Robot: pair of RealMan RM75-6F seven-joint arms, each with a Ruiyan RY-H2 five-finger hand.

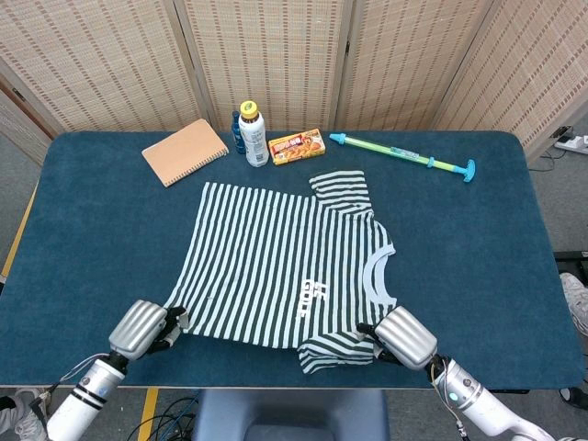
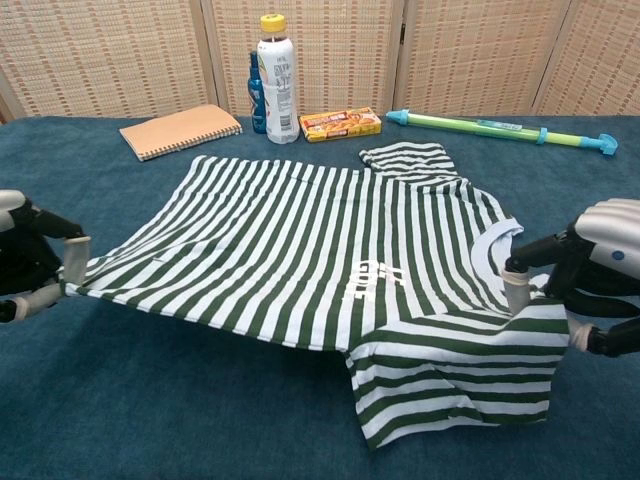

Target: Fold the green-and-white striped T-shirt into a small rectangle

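Observation:
The green-and-white striped T-shirt (image 1: 276, 262) (image 2: 300, 250) lies spread on the blue table, collar to the right, hem to the left, near edge raised slightly off the cloth. My left hand (image 1: 142, 328) (image 2: 25, 265) pinches the near hem corner at the table's front left. My right hand (image 1: 404, 336) (image 2: 590, 275) grips the near shoulder by the collar, with the near sleeve (image 1: 333, 349) (image 2: 450, 390) bunched below it. The far sleeve (image 1: 342, 188) lies flat toward the back.
Along the back edge lie a tan spiral notebook (image 1: 185, 151), a white bottle with a yellow cap (image 1: 253, 134) beside a small blue bottle (image 1: 237, 133), an orange box (image 1: 296, 145) and a green-and-blue water squirter (image 1: 404, 155). A woven screen stands behind the table.

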